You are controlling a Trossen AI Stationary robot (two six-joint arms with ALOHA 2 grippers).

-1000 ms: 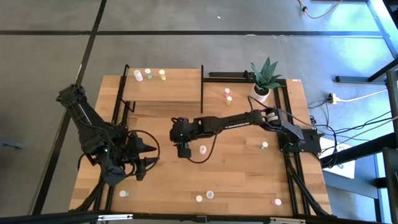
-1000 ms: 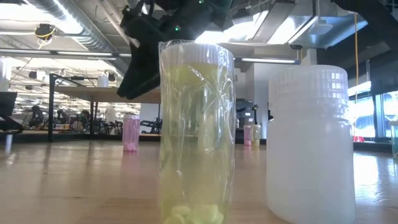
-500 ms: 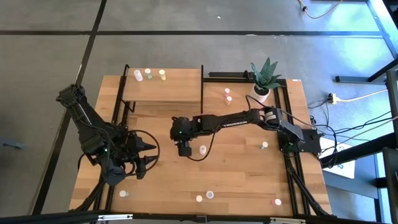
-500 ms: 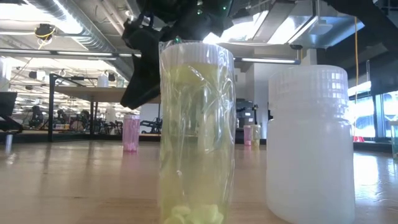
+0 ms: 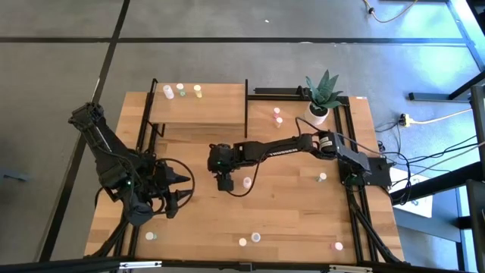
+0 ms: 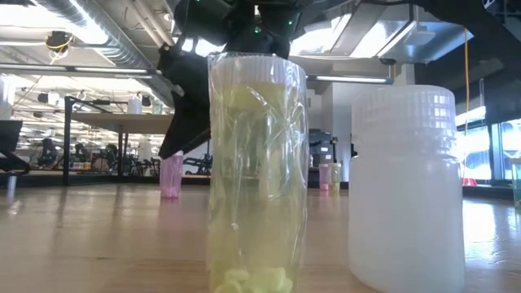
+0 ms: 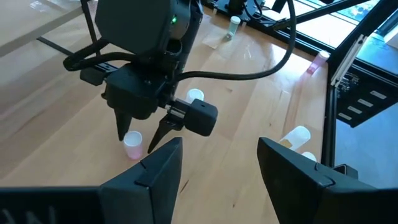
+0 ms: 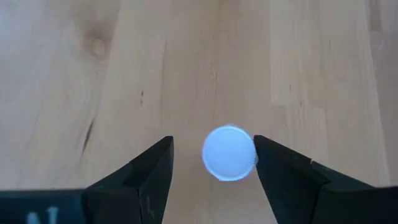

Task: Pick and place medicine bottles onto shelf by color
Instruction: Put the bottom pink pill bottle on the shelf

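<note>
Right claw [image 5: 224, 184] hangs over the middle of the bench [image 5: 288, 205], pointing down at a slant, its fingers spread to either side of a small pink-topped bottle [image 7: 132, 144]. In the right wrist view that bottle's round cap [image 8: 229, 153] sits between the two dark fingers [image 8: 147, 174]; one finger looks very close to the cap, but I cannot tell whether it touches. The bottle stands upright on the wood and the claw is not clenched on it. A white-topped bottle [image 5: 247, 183] stands just beside the claw.

Left claw [image 5: 180, 188] waits above the bench's left part, well apart from the shelf [image 5: 220, 106], fingers parted and holding nothing.

On the shelf's far edge three bottles [image 5: 182, 91] stand in a row. Two more [image 5: 278, 116] stand on the bench near the potted plant [image 5: 322, 95], one [image 5: 322, 177] near the right edge, and several others along the near edge: one [image 5: 151, 236] at the left, two [image 5: 249, 240] in the middle, one [image 5: 337, 246] at the right.

Close to the low camera stand a clear bottle with a yellowish tint [image 6: 257, 175] and a white ribbed one [image 6: 405, 187].
</note>
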